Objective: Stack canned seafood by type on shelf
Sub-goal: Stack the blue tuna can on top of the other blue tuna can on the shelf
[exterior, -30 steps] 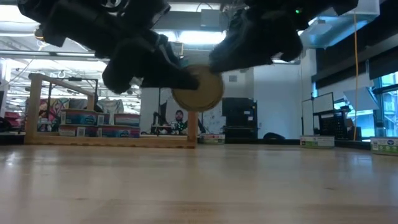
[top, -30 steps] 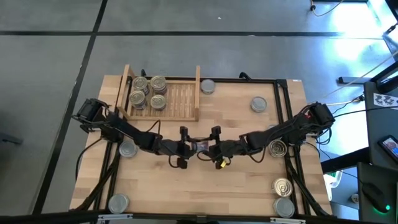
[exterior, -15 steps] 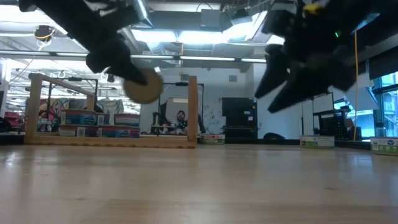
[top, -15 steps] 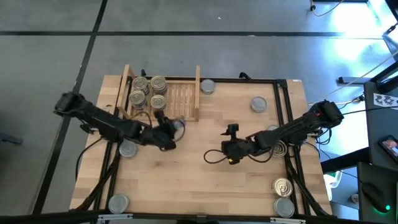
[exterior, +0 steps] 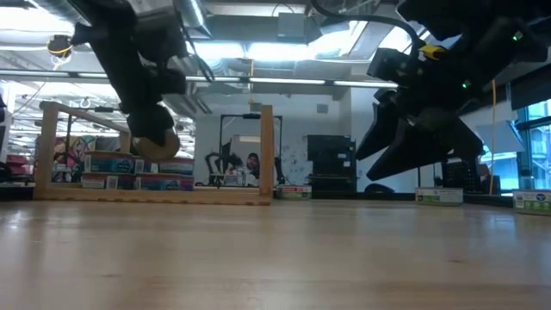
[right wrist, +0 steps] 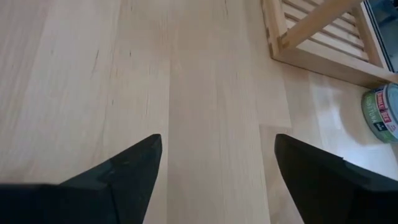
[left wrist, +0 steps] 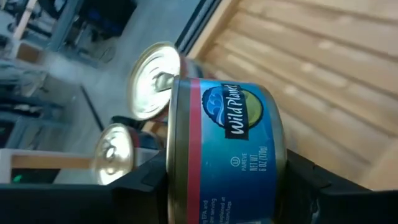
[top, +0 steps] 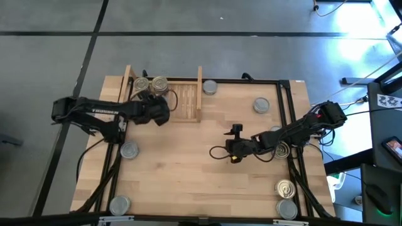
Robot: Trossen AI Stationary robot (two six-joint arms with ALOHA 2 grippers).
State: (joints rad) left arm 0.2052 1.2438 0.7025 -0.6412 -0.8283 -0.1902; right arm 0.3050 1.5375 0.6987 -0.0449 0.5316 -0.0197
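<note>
Left tool (left wrist: 224, 186) grips can (left wrist: 227, 149); label wrist-view only

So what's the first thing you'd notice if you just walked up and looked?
Probably the blue can the left tool is holding over the wooden shelf, right by the gold-topped cans already stacked there. Then the right tool, open and empty above the middle of the table, with more cans scattered around the edges.
</note>
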